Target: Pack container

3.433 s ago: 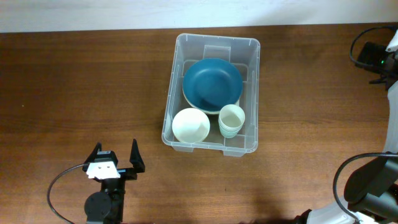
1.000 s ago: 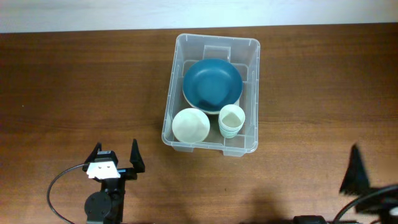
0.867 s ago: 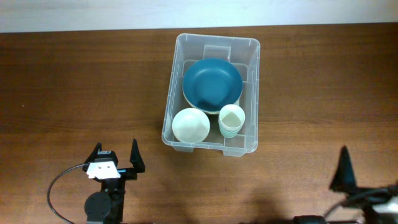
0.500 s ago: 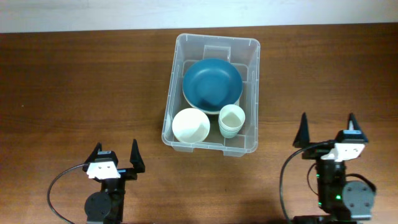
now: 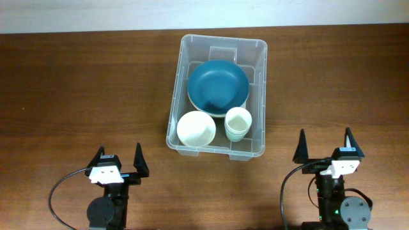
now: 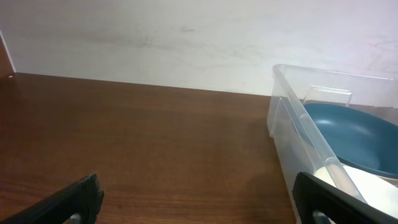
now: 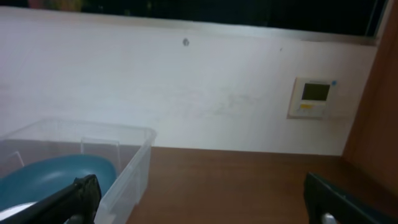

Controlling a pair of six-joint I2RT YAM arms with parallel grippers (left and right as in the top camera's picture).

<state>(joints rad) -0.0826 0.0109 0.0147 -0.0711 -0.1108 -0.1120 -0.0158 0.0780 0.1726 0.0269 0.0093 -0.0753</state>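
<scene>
We see a dark brown wood-grain tabletop (image 5: 77, 83) w/ a plain white wall (image 6: 155, 43) along its far edge. On the wall, rt side: small white control panel (image 7: 314, 98) w/ display. Brown wood panel (image 7: 380, 93) beside it, dark strip (image 7: 217, 12) above.

Container (image 6: 287, 124) — right part beyond the left-wrist view's edge

Perhaps an office: wall thermostat (image 7: 315, 98)

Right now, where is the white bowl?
From overhead, the white bowl sits inside the container, in its near-left corner, left of the stacked cups and just in front of the blue plate.
</scene>
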